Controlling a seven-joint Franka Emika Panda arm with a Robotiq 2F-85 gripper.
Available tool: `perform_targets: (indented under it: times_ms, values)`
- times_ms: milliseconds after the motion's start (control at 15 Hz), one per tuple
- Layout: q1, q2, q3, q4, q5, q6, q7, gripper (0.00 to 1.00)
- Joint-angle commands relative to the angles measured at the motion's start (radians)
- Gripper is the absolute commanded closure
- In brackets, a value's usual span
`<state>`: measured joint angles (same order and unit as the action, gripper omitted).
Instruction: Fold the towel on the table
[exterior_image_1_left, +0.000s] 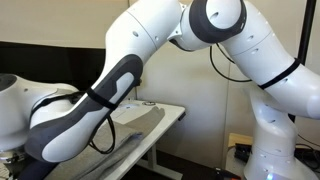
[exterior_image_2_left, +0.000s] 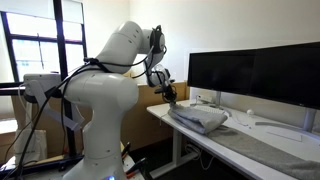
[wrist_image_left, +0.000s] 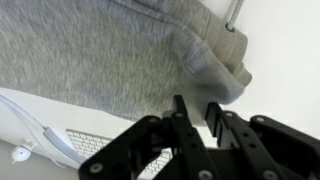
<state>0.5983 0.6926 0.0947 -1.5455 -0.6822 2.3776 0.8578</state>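
Observation:
The grey-brown towel lies on the white table (exterior_image_2_left: 188, 137). One end is bunched into a folded heap and the rest stretches along the desk toward the camera. In the wrist view the towel fills the top, with a folded corner just beyond my fingertips. My gripper (wrist_image_left: 197, 108) hovers just off the towel's edge. Its fingers stand a little apart with nothing between them. In an exterior view the gripper (exterior_image_2_left: 170, 93) hangs above the table's far end, next to the heap. In another exterior view my arm hides most of the towel (exterior_image_1_left: 140, 122) and the table (exterior_image_1_left: 172, 112).
Two black monitors (exterior_image_2_left: 250, 72) stand along the back of the desk. A white keyboard (wrist_image_left: 90, 145) and a white cable (wrist_image_left: 35, 130) lie beside the towel. A window and boxes are behind my base (exterior_image_2_left: 95, 120).

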Motion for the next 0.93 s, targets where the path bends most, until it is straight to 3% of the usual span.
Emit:
perform_targets:
  times_ms: [0, 400, 533, 867]
  values:
    - [0.012, 0.006, -0.008, 0.024, 0.044, -0.045, -0.059, 0.43]
    - [0.002, -0.017, -0.021, 0.021, 0.056, -0.032, -0.065, 0.05]
    - [-0.004, -0.033, -0.031, 0.022, 0.054, -0.025, -0.064, 0.0]
    - [-0.037, -0.093, -0.049, 0.001, 0.051, -0.012, -0.066, 0.0]
